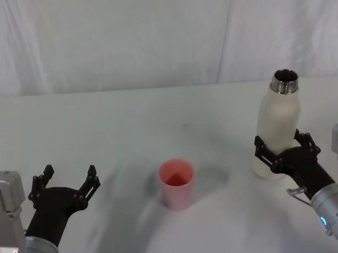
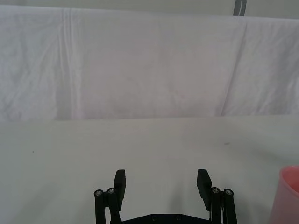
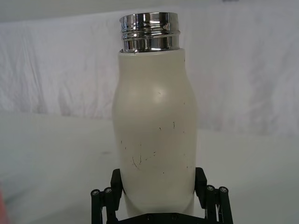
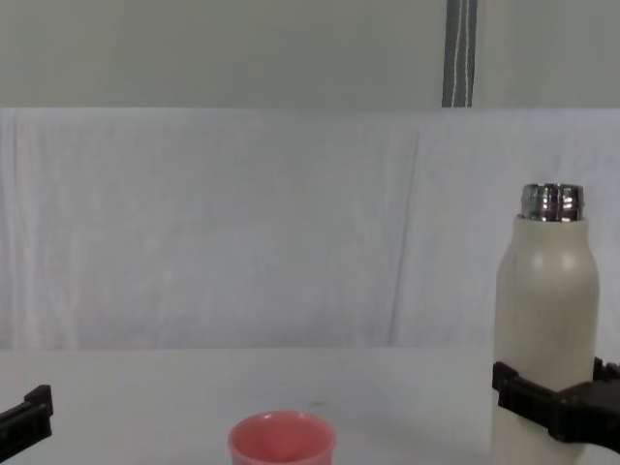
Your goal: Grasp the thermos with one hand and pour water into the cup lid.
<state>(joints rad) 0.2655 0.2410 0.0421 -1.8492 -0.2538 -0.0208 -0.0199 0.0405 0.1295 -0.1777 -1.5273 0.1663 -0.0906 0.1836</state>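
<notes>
While the left gripper [image 1: 69, 181] idles wide open at eight o'clock, the right gripper [image 1: 280, 145] clasps the upright bottle [image 1: 278, 122] at three o'clock of the cup [image 1: 177, 183].

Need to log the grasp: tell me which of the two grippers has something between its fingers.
The right gripper: its fingers sit either side of the thermos low on its body. The left gripper is open over bare table, left of the cup lid.

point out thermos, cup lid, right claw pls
thermos [image 1: 279, 125]: head view, mid body.
cup lid [image 1: 177, 186]: head view, outer wall below rim.
right claw [image 1: 279, 149]: head view, between fingertips, around the thermos's lower body.
</notes>
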